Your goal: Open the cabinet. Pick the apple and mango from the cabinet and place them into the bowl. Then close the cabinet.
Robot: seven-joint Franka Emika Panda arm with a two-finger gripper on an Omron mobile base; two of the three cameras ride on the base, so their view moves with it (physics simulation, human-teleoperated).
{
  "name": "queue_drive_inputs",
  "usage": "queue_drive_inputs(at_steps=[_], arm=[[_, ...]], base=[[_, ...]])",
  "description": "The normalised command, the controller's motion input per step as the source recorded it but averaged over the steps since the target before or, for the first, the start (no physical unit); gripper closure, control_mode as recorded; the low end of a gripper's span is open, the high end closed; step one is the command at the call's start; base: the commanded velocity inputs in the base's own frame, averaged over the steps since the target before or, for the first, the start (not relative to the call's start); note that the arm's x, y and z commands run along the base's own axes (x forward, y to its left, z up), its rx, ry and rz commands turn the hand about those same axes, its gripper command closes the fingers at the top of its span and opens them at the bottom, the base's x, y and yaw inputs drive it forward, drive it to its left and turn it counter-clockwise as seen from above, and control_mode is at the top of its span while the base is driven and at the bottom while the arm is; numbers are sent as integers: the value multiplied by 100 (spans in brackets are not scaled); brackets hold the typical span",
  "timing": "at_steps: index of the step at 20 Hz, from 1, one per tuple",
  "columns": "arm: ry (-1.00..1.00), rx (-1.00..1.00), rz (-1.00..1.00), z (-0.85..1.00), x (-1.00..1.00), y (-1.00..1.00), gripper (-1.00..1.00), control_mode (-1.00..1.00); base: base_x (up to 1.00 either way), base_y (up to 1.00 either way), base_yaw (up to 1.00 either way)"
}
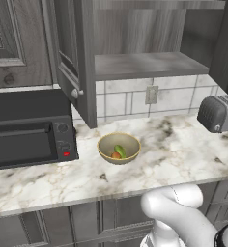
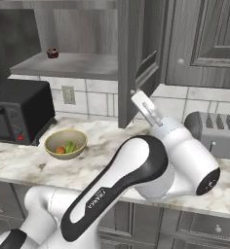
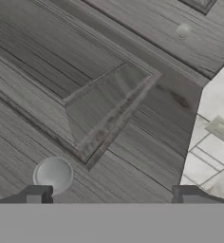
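The cabinet (image 1: 135, 62) stands open above the counter (image 1: 174, 154), both its doors swung out toward the room, its grey shelf bare on the side seen from the left base view. From the right base view, a small dark red thing (image 2: 52, 52) sits on the shelf toward the back left corner; what it is I cannot tell. The apple (image 1: 116, 155) and the mango (image 1: 120, 150) already lie together in the bowl (image 1: 118, 147), touching each other, the green fruit just behind the orange-red one. The bowl rests on the marble counter below the open cabinet, near the black microwave (image 1: 29, 128) on its left and well apart from the toaster (image 1: 218, 114) at the right. The arm's hand reaches up beside the right-hand door (image 2: 131, 63), and in the hand view the gripper (image 3: 111, 193) faces that door's raised panel close up, its jaws spread apart with nothing between them, the left fingertip (image 3: 37, 193) just below the door's pale round knob (image 3: 53, 174). A tiled wall with an outlet (image 1: 151, 94) runs behind the counter.
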Motion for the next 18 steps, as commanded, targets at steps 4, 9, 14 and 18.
queue_drive_inputs(at_steps=[4,9,14,18], arm=[[-20,1,5,0,1,23,-100,-100],[-15,0,5,11,1,47,-100,-100],[-7,0,7,12,9,57,-100,-100],[-5,0,7,7,10,66,-100,-100]], base=[[0,0,0],[0,0,0],[0,0,0],[0,0,0]])
